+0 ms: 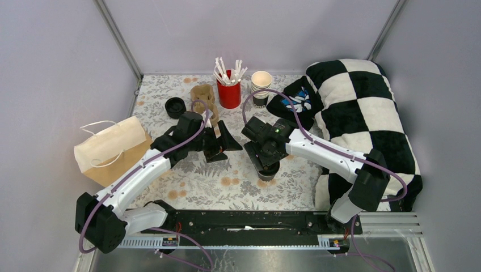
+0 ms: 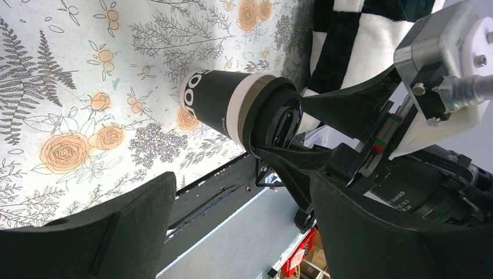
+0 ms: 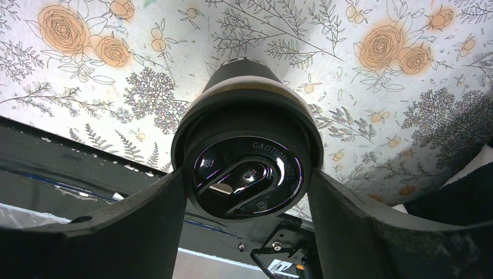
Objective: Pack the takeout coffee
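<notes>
The right arm [image 1: 329, 156] is extended leftward from its base at the near right corner. It is bent at the elbow, and the wrist is turned downward over the front middle of the bench [image 1: 170, 122]. The right pincer [image 3: 250, 186] is clenched on one takeout cup [image 3: 244, 87], with a finger pressed against each side of the black lid [image 3: 247, 168]. The cup is held upright over the floral cloth [image 1: 198, 181]. Whether its base rests on the cloth cannot be told.

The left arm [image 1: 142, 170] is stretched diagonally from the near left corner toward the centre. The left pincer [image 1: 224, 141] is pointed rightward at the held cup. It is released, with the jaws spread wide and nothing between them, and it is kept apart from the cup.

A loose black cup [image 1: 175, 106] lid is placed toward the back left of the bench, well apart from both pincers and just beside a brown cardboard carrier [image 1: 203, 97]. A paper bag [image 1: 110, 148] is seen at the left edge, beside the left forearm. A red cup of white sticks [image 1: 229, 90] and a stack of lidless cups [image 1: 261, 86] are stood at the back. A chequered blanket [image 1: 363, 113] is heaped along the right side.
</notes>
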Tool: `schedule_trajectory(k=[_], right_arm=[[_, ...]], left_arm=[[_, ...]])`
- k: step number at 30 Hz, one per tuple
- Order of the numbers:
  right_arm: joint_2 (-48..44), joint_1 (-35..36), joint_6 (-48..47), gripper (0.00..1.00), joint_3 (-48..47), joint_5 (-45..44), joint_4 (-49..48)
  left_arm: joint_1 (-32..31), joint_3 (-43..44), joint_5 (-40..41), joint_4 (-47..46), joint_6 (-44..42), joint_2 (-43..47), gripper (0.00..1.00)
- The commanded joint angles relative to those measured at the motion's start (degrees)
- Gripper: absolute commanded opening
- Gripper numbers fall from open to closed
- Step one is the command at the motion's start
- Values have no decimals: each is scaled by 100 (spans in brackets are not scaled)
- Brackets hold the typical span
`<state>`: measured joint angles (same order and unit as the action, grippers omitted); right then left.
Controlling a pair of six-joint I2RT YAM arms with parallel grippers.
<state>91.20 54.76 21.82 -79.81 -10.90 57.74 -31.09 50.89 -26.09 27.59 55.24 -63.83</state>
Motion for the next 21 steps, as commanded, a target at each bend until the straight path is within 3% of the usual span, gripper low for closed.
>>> schedule_trajectory(k=[1,21], right_arm=[[30,39,-29,77,-3,-10,-59],[100,43,-51,80,131,-91,-132]], left_arm=[[-14,252,30,-40,-130,-53,89],[-18,333,-26,-41,-169,-119,89]])
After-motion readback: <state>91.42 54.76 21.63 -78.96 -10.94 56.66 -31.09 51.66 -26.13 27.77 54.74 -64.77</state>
